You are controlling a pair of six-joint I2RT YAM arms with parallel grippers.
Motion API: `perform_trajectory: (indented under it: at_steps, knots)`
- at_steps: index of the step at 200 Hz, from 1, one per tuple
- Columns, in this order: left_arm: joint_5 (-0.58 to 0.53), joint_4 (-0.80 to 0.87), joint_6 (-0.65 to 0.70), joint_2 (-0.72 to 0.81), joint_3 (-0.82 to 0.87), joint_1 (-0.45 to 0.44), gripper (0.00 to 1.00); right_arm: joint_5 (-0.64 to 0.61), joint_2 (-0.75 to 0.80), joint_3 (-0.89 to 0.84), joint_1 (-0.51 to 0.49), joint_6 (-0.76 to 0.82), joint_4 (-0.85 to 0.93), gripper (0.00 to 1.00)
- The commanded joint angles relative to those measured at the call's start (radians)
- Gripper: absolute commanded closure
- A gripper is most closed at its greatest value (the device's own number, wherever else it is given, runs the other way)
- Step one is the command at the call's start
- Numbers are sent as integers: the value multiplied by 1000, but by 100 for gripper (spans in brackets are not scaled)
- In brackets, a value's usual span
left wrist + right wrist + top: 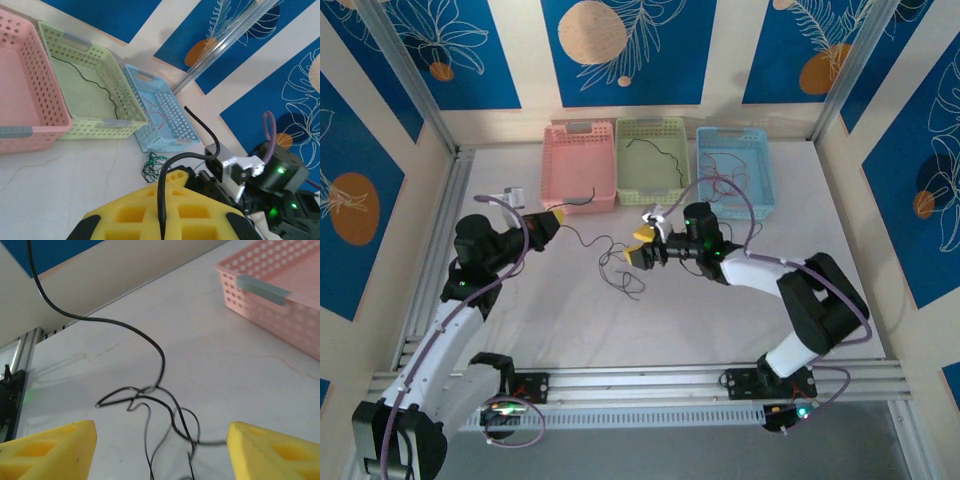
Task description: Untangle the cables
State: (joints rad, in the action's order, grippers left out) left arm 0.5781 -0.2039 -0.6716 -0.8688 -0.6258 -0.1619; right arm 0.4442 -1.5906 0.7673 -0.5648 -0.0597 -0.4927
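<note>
Separating the tangle of thin dark cables (pixel 620 272) calls for steady tension at one end and a precise grip at the other. The tangle lies on the pale marbled table top (pixel 670 330) between the two arms, in front of the pink perforated plastic basket (pixel 575 160).

One black cable (pixel 125 327) rises out of the tangle toward the left gripper (pixel 548 222). That gripper's yellow foam fingers (pixel 135 215) are pressed together on it, and the free end curls up beyond them. The right gripper (pixel 161 432) hangs just above the tangle with its jaws spread wide and nothing between them.

Recommended procedure:
1. Hold the left pinch firm, so that the black cable stays between the fingers.
2. Lower the right gripper onto a single loop at the tangle's edge, not its crossing point.
3. Draw the two apart slowly; thin wire slips easily out of soft foam.

The cables are fine, limp and kinked into overlapping loops. The table looks smooth and offers little friction.

The green perforated basket (pixel 650 178) holds one dark wavy cable (pixel 95 82). The blue perforated basket (pixel 732 133) holds thin red wires (pixel 155 112).
</note>
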Motion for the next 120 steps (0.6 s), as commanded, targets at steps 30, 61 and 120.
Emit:
perform_trajectory:
  at_steps: [30, 61, 120]
  knots:
    - [73, -61, 18, 10, -19, -8, 100, 48, -77, 84, -30, 145, 76, 30]
    - [91, -78, 6, 8, -21, -11, 100, 80, -114, 138, -45, 172, 168, 34]
    - [91, -72, 10, 13, -20, -18, 100, 70, -162, 201, -60, 194, 251, 63]
